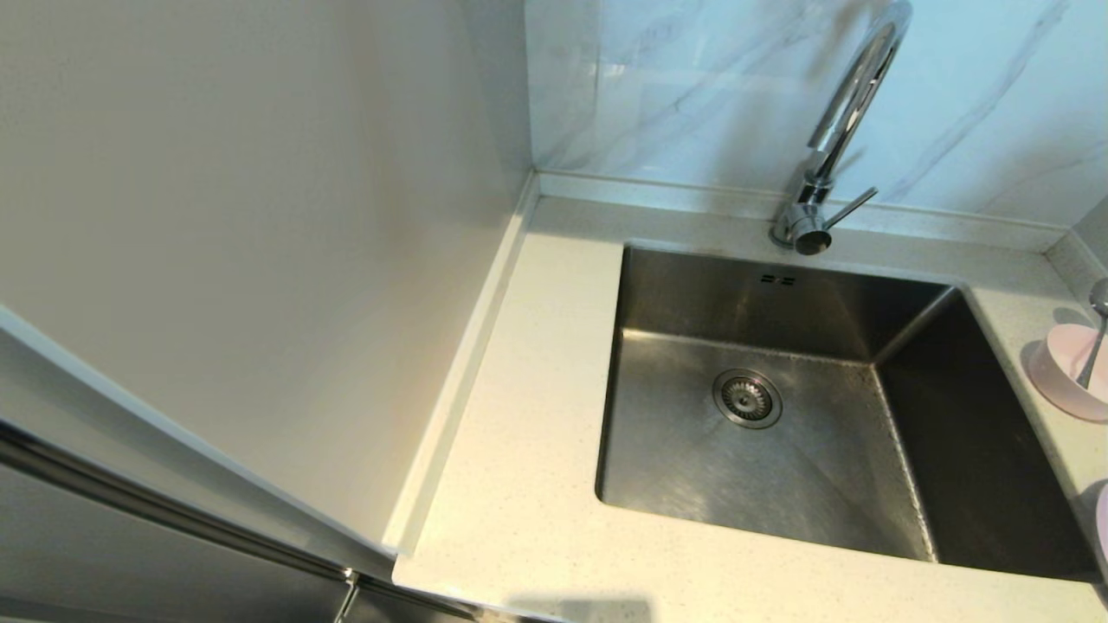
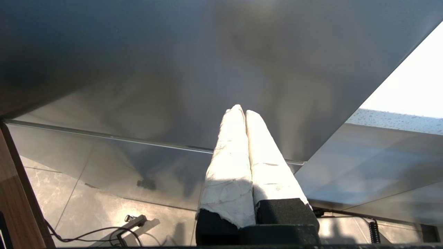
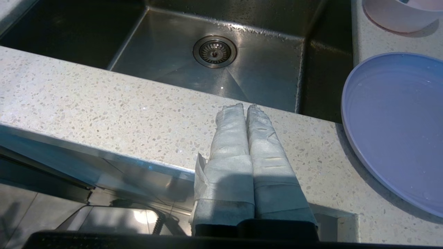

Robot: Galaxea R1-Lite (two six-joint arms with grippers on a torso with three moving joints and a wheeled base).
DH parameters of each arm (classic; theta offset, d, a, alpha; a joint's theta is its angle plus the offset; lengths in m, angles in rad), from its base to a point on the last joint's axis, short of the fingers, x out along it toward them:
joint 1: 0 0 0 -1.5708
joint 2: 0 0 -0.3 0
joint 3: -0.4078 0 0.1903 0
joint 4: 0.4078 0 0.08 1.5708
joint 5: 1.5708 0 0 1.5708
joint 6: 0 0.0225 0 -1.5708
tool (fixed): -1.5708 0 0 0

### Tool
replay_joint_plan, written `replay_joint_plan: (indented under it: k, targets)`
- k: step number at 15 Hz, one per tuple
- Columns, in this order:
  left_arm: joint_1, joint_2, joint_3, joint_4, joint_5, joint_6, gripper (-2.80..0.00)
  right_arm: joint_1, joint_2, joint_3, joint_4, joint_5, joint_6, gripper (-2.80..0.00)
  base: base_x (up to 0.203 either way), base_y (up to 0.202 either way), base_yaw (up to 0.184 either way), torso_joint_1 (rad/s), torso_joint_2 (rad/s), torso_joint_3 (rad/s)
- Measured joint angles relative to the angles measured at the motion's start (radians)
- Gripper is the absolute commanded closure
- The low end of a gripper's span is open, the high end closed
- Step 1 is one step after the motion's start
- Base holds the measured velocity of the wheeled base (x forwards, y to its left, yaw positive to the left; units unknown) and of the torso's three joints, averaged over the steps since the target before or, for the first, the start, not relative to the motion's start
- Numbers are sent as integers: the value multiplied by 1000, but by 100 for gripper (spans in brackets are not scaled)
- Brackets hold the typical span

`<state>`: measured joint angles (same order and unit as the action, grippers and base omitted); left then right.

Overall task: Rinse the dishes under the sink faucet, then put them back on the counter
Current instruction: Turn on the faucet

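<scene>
The steel sink [image 1: 866,484] sits in the speckled counter [image 1: 519,450], with its drain strainer [image 1: 747,398] bare and the chrome faucet [image 1: 835,130] behind it. On the counter right of the sink stands the pink bowl [image 1: 1069,368] with the silver spoon [image 1: 1092,342] leaning in it. The lavender plate [image 3: 398,124] lies nearer the front edge, and the bowl [image 3: 401,14] shows beyond it. My right gripper [image 3: 245,106] is shut and empty, low over the counter's front edge, left of the plate. My left gripper [image 2: 241,110] is shut and empty above the counter's height by a grey cabinet front.
A white side wall [image 1: 260,216] rises left of the counter and a marbled panel [image 1: 692,78] stands behind it. A grey cabinet door [image 2: 207,69] and cables on the tiled floor [image 2: 104,221] appear in the left wrist view. Neither arm shows in the head view.
</scene>
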<state>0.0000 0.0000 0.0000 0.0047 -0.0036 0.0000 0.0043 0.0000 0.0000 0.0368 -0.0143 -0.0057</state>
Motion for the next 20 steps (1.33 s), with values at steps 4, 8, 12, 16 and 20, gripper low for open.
replay_joint_plan:
  k: [4, 8, 12, 16, 20]
  targets:
    - [0, 0, 0, 0, 0, 0, 0, 0, 0, 0, 0, -1, 0, 0, 0, 0, 0, 0, 0, 0]
    - [0, 0, 0, 0, 1, 0, 0, 0, 0, 0, 0, -1, 0, 0, 0, 0, 0, 0, 0, 0]
    - [0, 0, 0, 0, 0, 0, 0, 0, 0, 0, 0, -1, 0, 0, 0, 0, 0, 0, 0, 0]
    - [0, 0, 0, 0, 1, 0, 0, 0, 0, 0, 0, -1, 0, 0, 0, 0, 0, 0, 0, 0]
    - [0, 0, 0, 0, 0, 0, 0, 0, 0, 0, 0, -1, 0, 0, 0, 0, 0, 0, 0, 0]
